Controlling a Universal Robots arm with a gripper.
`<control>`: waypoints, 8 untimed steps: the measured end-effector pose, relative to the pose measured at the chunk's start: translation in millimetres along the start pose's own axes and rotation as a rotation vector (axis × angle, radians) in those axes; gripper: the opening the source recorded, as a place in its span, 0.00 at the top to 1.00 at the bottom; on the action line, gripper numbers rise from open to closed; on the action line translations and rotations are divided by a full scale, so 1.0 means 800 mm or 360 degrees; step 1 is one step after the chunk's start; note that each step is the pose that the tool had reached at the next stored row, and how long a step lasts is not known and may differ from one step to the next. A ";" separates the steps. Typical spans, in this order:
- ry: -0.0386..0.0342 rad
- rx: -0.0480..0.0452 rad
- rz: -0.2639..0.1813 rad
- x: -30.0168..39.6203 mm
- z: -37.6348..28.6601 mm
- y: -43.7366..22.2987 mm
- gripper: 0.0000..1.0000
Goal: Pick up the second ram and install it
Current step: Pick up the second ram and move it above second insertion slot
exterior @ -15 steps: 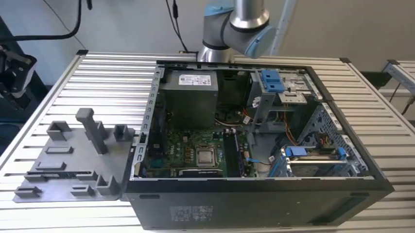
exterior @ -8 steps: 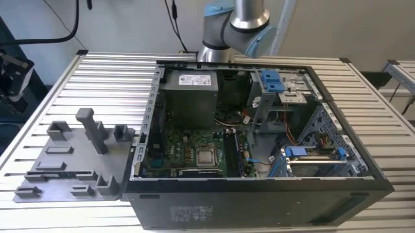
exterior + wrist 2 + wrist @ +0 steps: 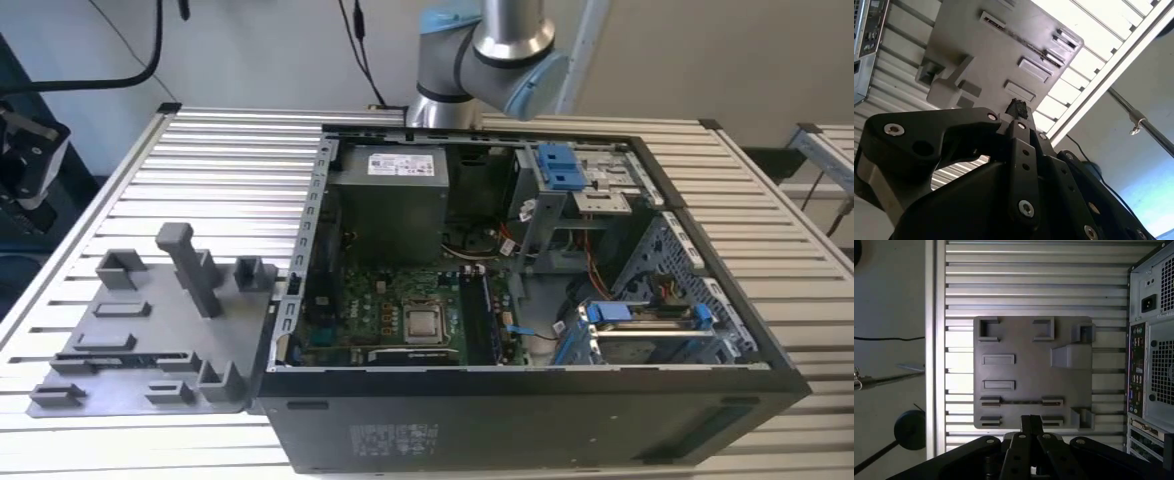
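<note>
In the first wrist view a thin dark strip, the second ram [image 3: 1021, 402], stands on edge between two slotted holders of the grey fixture plate [image 3: 1029, 375]. In the second wrist view the ram [image 3: 1029, 42] is a fine line across the same plate [image 3: 979, 55]. My gripper [image 3: 1030, 419] hangs well above the plate, with its tips over the plate's edge near the neighbouring pair of holders. Its fingers lie together with nothing between them, as the second wrist view of the gripper [image 3: 1017, 109] also shows. The plate [image 3: 147, 340] lies at the exterior view's left, beside the open computer case [image 3: 534, 300].
The case rests on a slatted metal table [image 3: 200, 170], with the motherboard [image 3: 400, 310], silver processor [image 3: 424, 322] and blue drive cages inside. Tall grey blocks [image 3: 187, 265] rise from the plate. The arm [image 3: 481, 50] rises behind the case. A cable and pole stand beyond the table edge [image 3: 934, 365].
</note>
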State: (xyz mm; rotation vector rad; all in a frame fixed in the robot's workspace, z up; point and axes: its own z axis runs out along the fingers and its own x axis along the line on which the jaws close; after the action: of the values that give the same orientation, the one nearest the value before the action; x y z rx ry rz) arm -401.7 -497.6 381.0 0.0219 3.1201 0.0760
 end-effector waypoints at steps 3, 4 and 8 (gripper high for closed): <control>0.0000 0.0000 0.0000 0.0000 0.0000 0.0000 0.89; 0.0000 0.0000 0.0000 0.0000 0.0000 0.0000 0.89; 0.0000 0.0000 0.0000 0.0000 0.0000 0.0000 0.89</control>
State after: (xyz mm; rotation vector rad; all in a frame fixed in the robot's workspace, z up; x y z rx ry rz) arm -401.7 -497.6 381.0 0.0214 3.1200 0.0760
